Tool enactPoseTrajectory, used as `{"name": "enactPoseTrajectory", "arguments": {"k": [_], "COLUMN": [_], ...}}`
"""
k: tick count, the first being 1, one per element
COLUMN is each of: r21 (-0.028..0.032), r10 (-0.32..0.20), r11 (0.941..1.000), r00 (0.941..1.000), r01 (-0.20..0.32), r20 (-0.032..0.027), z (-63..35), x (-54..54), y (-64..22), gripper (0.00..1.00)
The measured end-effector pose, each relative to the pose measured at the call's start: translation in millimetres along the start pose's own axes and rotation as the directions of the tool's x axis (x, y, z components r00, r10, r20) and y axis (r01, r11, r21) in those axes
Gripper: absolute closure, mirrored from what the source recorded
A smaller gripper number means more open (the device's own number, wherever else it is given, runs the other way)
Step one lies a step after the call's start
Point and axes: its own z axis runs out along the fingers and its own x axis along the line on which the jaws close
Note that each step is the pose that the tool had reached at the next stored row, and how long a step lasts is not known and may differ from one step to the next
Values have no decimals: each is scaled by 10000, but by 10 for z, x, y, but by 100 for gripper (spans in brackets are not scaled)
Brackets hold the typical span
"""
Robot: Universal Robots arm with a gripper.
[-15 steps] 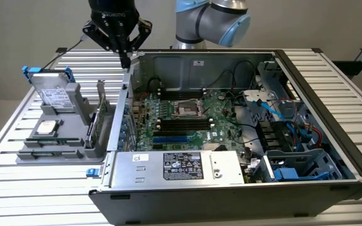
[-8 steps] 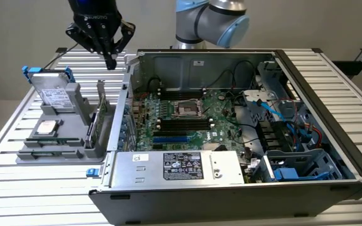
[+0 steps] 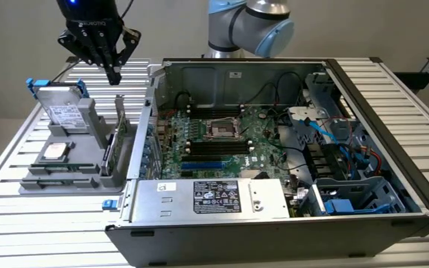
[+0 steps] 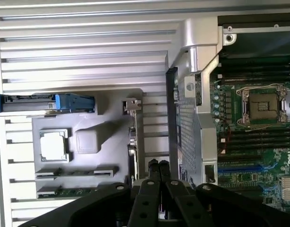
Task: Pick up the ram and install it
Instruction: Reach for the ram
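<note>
Ribbed metal tabletop | we are hovering black gripper, clenched and empty, over grey plastic holder | long dark green ram stick lying unpicked, uninstalled

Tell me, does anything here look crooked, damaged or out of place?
Nothing stands out. The hard drive leans in the gray holder, but its cradle seems shaped for that. The ram sits straight in its groove; the shut gripper hangs empty above.
</note>
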Motion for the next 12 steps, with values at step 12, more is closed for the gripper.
{"name": "enactPoseTrajectory", "arguments": {"k": [12], "r21": [18], "r10": [12], "r11": [10000], "r00": [9997], "r01": [-12], "r20": [-240], "z": [108], "x": [544], "y": [-44], "gripper": [90]}}
